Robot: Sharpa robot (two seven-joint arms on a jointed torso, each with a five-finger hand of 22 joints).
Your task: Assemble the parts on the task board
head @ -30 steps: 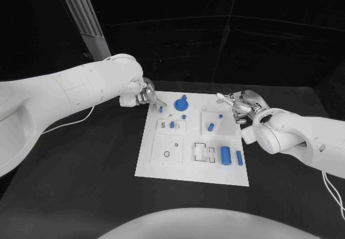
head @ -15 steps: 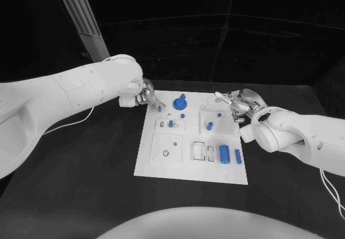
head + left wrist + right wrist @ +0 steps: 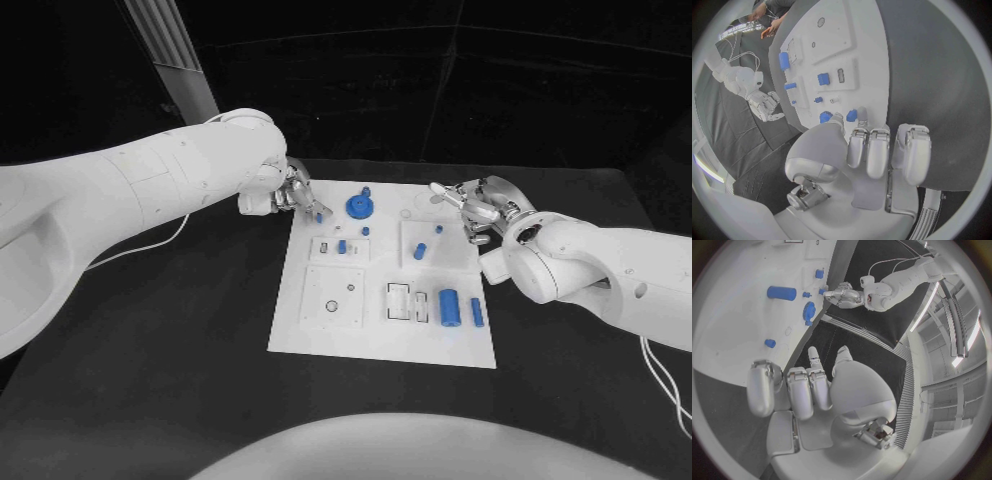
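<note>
The white task board (image 3: 335, 330) lies mid-table, and its plate (image 3: 842, 35) carries several blue parts. At its far left corner my left hand (image 3: 289, 192) has its fingers curled, and thumb and a finger are close to a small blue peg (image 3: 317, 213) that stands at the board's edge; the peg (image 3: 852, 115) sits just beyond those fingertips, not held. A blue gear (image 3: 359, 207) lies just right of it. My right hand (image 3: 477, 207) hovers at the far right corner, its fingers (image 3: 795, 390) curled in around nothing. A large blue cylinder (image 3: 450, 307) rests near the front right.
More blue pieces dot the board: a slanted cylinder (image 3: 420, 250), a small block (image 3: 342, 246) and a short bar (image 3: 477, 312). Black table surrounds the board. A white cable (image 3: 159, 240) trails at the left and a pale post (image 3: 173, 60) stands at the back left.
The whole picture has shifted slightly, so the camera moved. Both hands and the parts keep their places on the board.
</note>
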